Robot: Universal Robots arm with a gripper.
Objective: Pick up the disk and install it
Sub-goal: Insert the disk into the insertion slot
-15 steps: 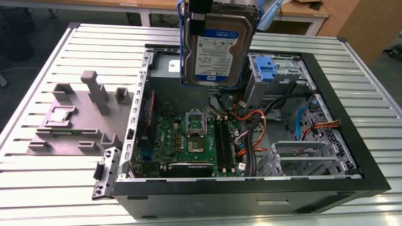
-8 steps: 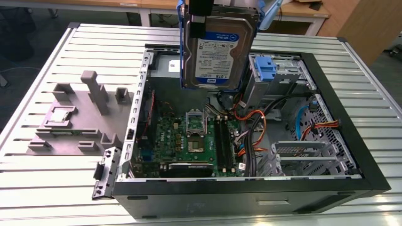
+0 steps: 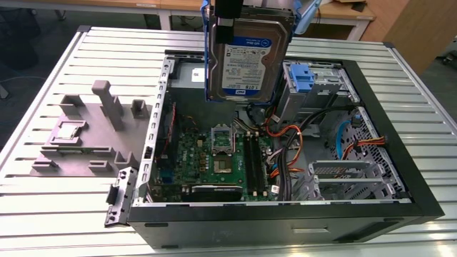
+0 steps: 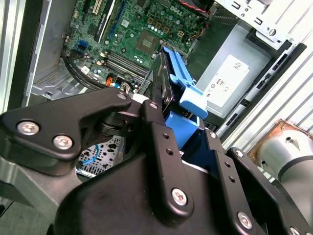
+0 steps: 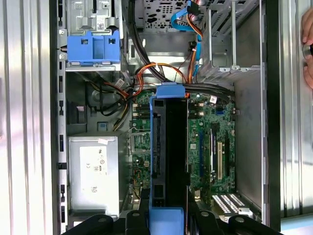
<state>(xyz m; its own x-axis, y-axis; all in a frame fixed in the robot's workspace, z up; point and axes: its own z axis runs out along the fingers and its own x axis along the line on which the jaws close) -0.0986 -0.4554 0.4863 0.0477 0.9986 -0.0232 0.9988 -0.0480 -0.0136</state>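
The disk (image 3: pixel 246 59) hangs upright above the open computer case (image 3: pixel 286 217), with its silver face and white-and-blue label towards the exterior view and a blue bracket round its edges. My gripper (image 3: pixel 227 24) is shut on its top end. In the first wrist view the disk (image 5: pixel 168 161) shows edge-on over the motherboard (image 5: pixel 210 132), and the gripper (image 5: pixel 166 220) clamps it from both sides. In the second wrist view the black fingers (image 4: pixel 154 122) press on the disk (image 4: pixel 164 83) and its blue bracket.
A blue caddy (image 5: pixel 93 46) sits in the drive bay at the case's back corner, beside a grey power supply (image 5: pixel 93 176). Orange and black cables (image 3: pixel 286 139) cross the case. A grey fixture (image 3: pixel 93 134) lies on the slatted table on the exterior view's left. A person's hand (image 5: pixel 309 49) rests outside the case.
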